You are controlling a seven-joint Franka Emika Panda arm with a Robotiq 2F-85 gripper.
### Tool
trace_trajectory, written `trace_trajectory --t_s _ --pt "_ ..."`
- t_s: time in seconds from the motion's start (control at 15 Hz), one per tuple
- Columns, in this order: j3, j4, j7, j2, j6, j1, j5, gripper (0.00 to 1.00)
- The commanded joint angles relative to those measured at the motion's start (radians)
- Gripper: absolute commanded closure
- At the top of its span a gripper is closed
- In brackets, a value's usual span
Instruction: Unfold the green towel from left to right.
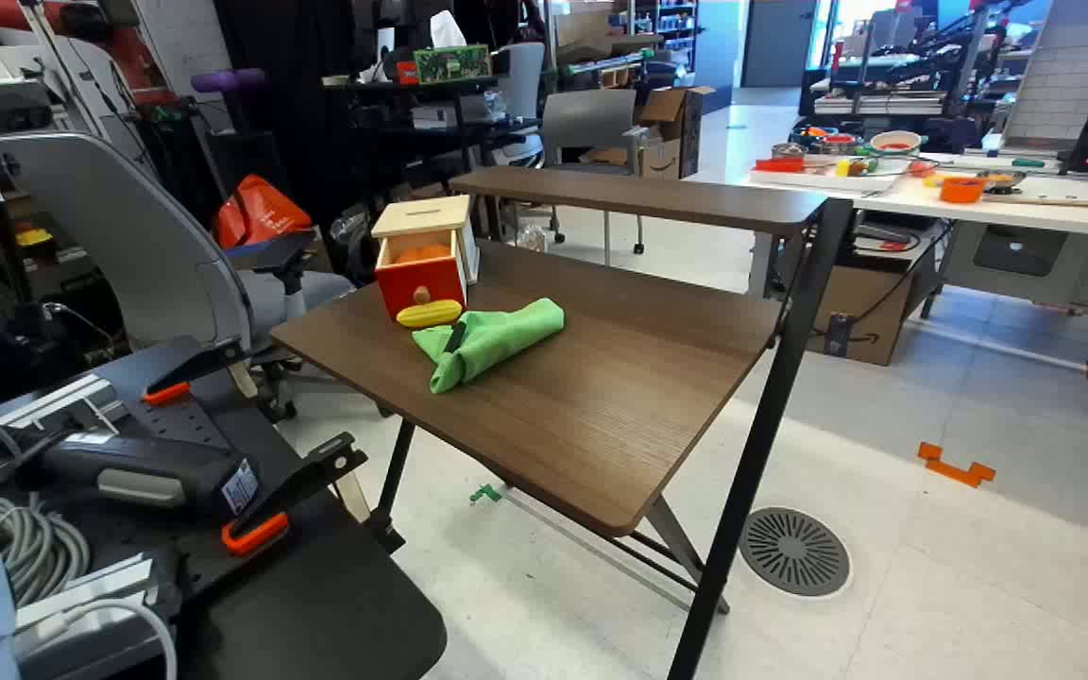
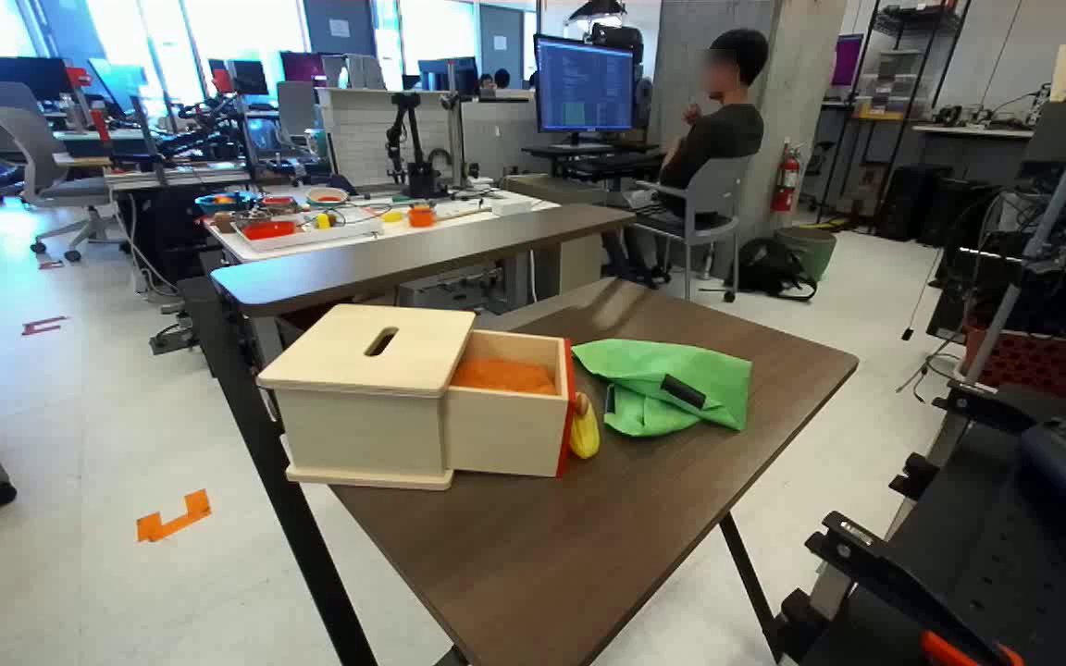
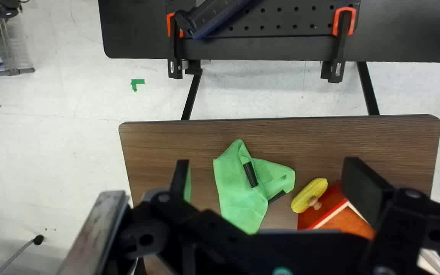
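Observation:
The green towel (image 3: 239, 191) lies folded and bunched on the brown table (image 3: 376, 141), with two black strips showing on it. It also shows in both exterior views, at the middle of the table (image 1: 497, 345) and right of the drawer box (image 2: 713, 370). My gripper (image 3: 272, 183) is open and empty in the wrist view, its two fingers wide apart. It is above the table, with the towel seen between the fingers but not touched. The gripper body hides the lower edge of the towel in the wrist view. The gripper does not show in either exterior view.
A wooden box (image 2: 362, 416) with an open red-fronted drawer (image 1: 421, 283) stands beside the towel. A yellow toy corn (image 3: 309, 194) lies against the drawer front. A raised shelf (image 1: 638, 198) runs along one table side. A black bench (image 3: 258, 49) with clamps stands across a gap.

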Motion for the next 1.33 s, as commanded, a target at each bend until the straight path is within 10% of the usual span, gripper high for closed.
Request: trace_trajectory --t_s 0.0,0.47,1.27 --pt "-0.025 0.003 0.011 0.004 -0.004 0.029 -0.013 0.0" --pt "-0.025 0.005 0.011 0.004 -0.004 0.029 -0.013 0.0" --pt "-0.068 0.003 0.238 0.42 0.532 -0.037 -0.103 0.0"
